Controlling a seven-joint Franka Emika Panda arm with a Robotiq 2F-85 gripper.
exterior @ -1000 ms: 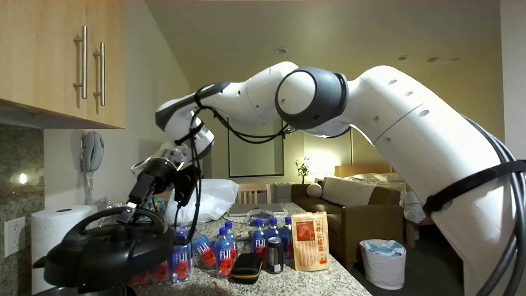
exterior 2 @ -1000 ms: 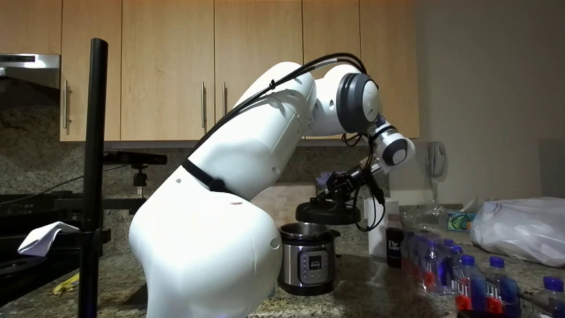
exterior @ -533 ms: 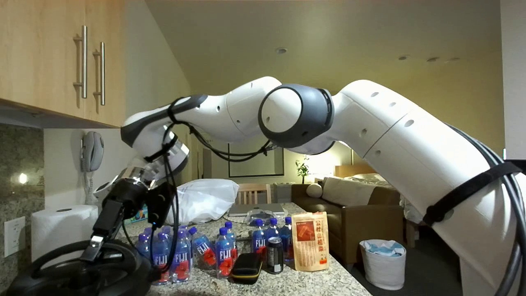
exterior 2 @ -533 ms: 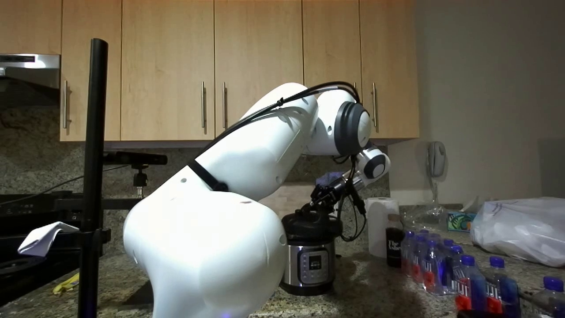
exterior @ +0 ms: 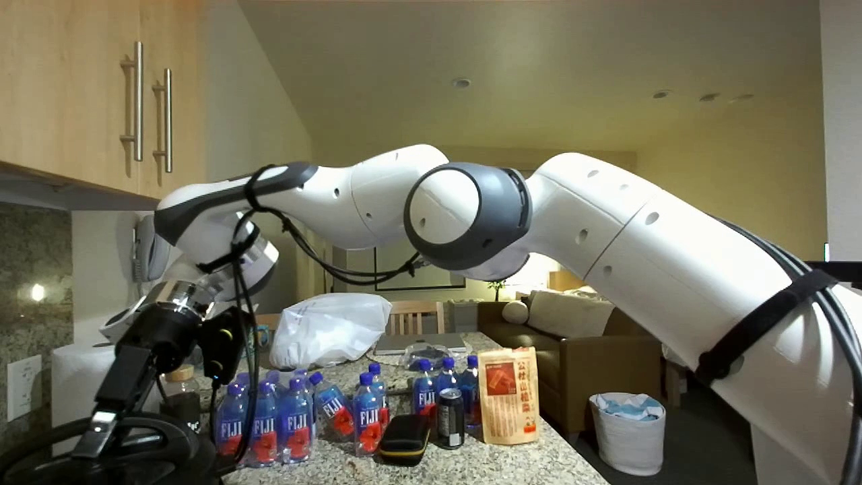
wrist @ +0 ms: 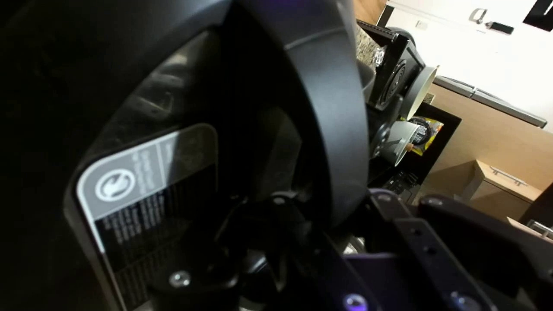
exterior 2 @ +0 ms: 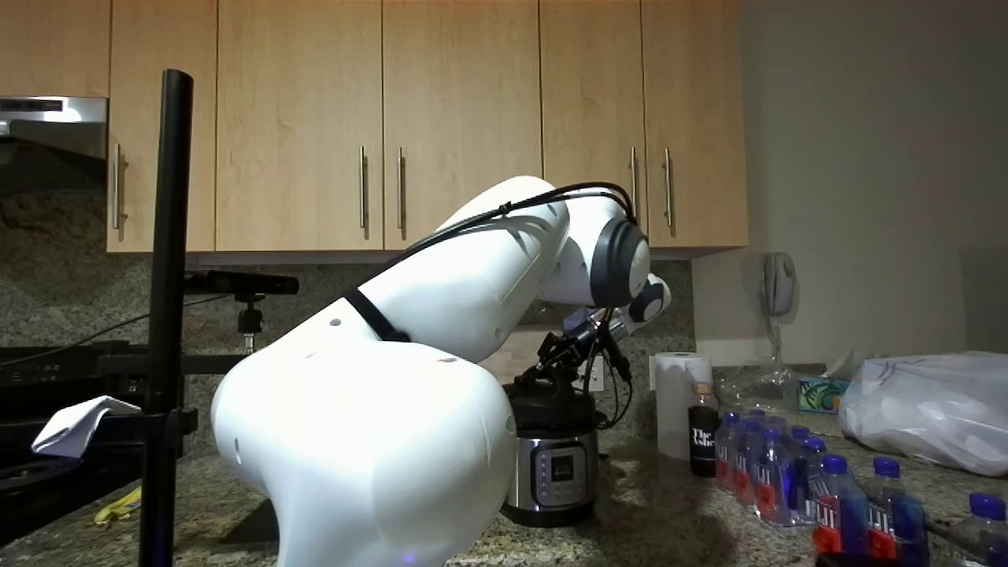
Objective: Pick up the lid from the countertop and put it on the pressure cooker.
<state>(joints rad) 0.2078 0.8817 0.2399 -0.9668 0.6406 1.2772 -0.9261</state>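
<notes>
Now we are seeing the lid (exterior 2: 551, 409) covering the cooker (exterior 2: 555, 476), low and right of centre in an exterior view; it is no longer hanging in the air, up and to the right. The arm (exterior 2: 370, 425) is reaching lower, and the lid is shifting slightly left in that frame, so we are judging this to be the last step: settling, perhaps still lining up. The gripper (exterior: 93, 438), at lower left in an exterior view, is gripping the lid by its handle (wrist: 337, 112), which is arching through the middle of the wrist view. We are failing to make out whether the lid is fully seated, since the arm is hiding part of its left edge. For room, we are finding a gap between the cooker and the towel roll (exterior 2: 683, 409), with the bottles (exterior 2: 768, 476) standing farther right. The counter (exterior: 512, 465) is ending in a slanting edge at the bottom of an exterior view, well apart from the lid. Overhead, the cabinets (exterior 2: 465, 126) are filling the upper frame, so, once the lid is sitting true, we are favouring a short, straight rise after letting go.
</notes>
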